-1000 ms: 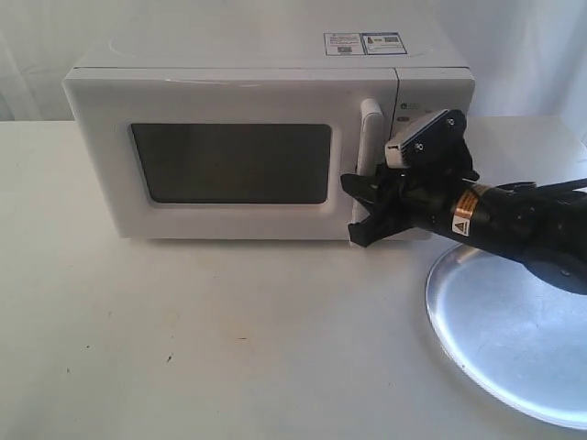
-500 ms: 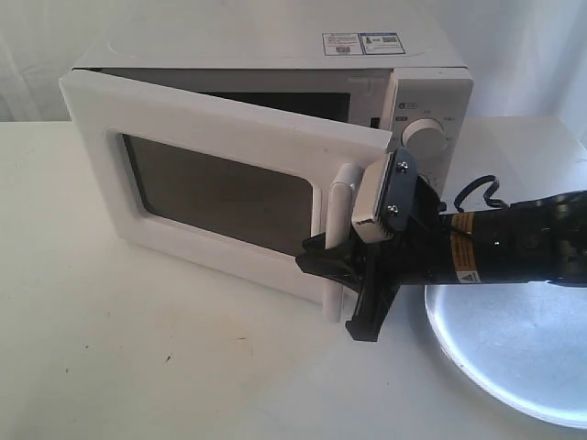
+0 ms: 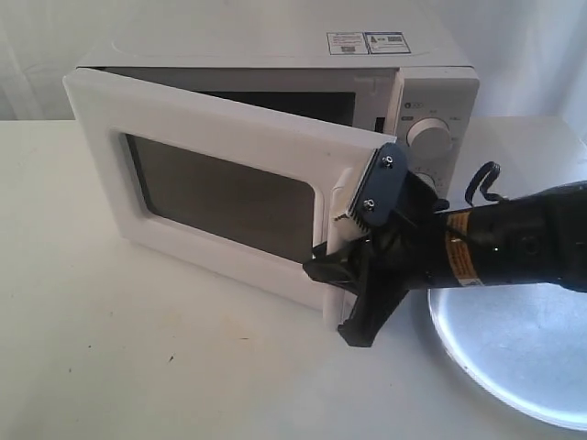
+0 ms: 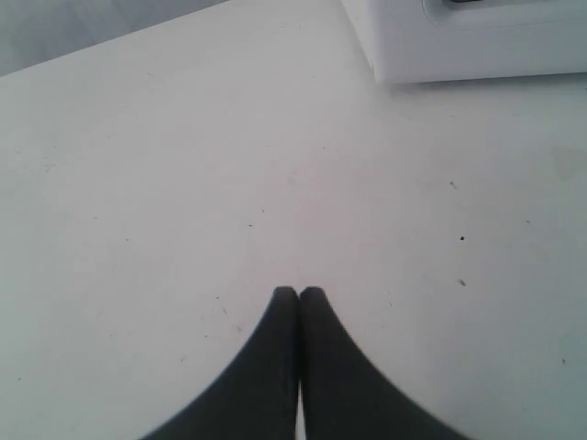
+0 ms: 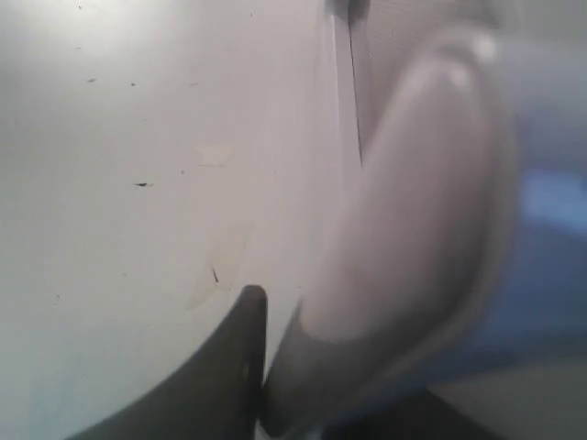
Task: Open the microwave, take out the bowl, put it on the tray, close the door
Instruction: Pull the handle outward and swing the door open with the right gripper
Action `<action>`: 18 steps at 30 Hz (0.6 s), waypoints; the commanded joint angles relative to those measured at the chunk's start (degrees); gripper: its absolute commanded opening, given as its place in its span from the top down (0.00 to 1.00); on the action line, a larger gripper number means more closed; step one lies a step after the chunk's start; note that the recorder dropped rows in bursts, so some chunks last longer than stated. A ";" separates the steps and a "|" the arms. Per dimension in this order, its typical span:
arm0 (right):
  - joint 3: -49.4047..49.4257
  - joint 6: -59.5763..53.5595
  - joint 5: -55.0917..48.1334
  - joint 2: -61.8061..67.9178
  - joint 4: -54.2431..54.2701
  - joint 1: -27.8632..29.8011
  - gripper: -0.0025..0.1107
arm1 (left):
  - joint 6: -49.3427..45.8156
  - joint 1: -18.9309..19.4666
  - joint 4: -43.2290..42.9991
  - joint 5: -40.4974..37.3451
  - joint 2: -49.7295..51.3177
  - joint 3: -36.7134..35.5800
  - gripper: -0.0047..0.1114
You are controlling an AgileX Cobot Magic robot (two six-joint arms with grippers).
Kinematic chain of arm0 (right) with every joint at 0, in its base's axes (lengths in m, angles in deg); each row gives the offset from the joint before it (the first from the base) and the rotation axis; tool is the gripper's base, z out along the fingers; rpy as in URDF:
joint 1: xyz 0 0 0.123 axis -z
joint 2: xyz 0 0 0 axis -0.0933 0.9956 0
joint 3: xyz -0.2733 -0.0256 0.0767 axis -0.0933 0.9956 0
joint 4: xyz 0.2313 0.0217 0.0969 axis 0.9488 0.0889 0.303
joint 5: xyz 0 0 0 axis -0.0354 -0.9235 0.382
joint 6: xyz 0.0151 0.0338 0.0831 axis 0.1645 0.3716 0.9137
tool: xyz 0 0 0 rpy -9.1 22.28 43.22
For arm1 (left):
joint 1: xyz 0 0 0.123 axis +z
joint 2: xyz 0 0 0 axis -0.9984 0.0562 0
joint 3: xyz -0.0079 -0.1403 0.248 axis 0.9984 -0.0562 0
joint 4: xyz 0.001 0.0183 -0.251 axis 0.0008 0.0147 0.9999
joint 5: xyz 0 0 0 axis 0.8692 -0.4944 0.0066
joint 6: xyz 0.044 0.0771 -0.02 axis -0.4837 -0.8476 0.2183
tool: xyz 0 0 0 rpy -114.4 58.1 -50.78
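Observation:
The white microwave [image 3: 275, 46] stands at the back of the table with its door [image 3: 220, 128] swung partly open toward me. My right gripper [image 3: 339, 302] is shut on the door's vertical white handle [image 3: 338, 203]; in the right wrist view one dark finger [image 5: 240, 344] presses against the handle [image 5: 431, 202] and the other is hidden behind it. The silver tray [image 3: 523, 357] lies at the right, under my right arm. The cavity is dark and the bowl is hidden. My left gripper [image 4: 299, 293] is shut on nothing, above bare table near a microwave corner [image 4: 459, 46]; the exterior view does not show it.
Two round dials [image 3: 428, 135] sit on the microwave's right panel, just behind my right wrist. White table [image 3: 165, 348] stretches in front of the door. A white curtain backs the scene.
The door was shut one second ago and has swung open, pulled by my right gripper on its handle. Over the last half second it has barely moved.

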State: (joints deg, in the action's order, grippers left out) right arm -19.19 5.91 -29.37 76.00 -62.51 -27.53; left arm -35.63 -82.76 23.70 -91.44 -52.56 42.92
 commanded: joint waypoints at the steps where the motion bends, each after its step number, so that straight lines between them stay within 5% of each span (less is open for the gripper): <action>1: -1.63 -0.67 15.81 -11.07 -1.08 0.37 0.69 | 0.24 -0.08 0.15 -0.03 -0.12 0.24 0.96; 6: -1.63 2.63 15.29 -19.92 -2.46 0.37 0.51 | 0.24 -0.08 0.15 -0.03 -0.12 0.24 0.96; 14: -1.63 7.92 14.25 -31.91 -1.47 0.37 0.51 | 0.24 -0.08 0.15 -0.03 -0.12 0.24 0.96; 18: -1.63 7.92 4.27 -34.04 0.70 0.37 0.56 | 0.24 -0.08 0.15 -0.03 -0.12 0.24 0.96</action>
State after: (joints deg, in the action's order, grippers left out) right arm -20.80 13.18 -17.88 42.84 -63.91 -27.24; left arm -35.63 -82.76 23.70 -91.43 -52.56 42.92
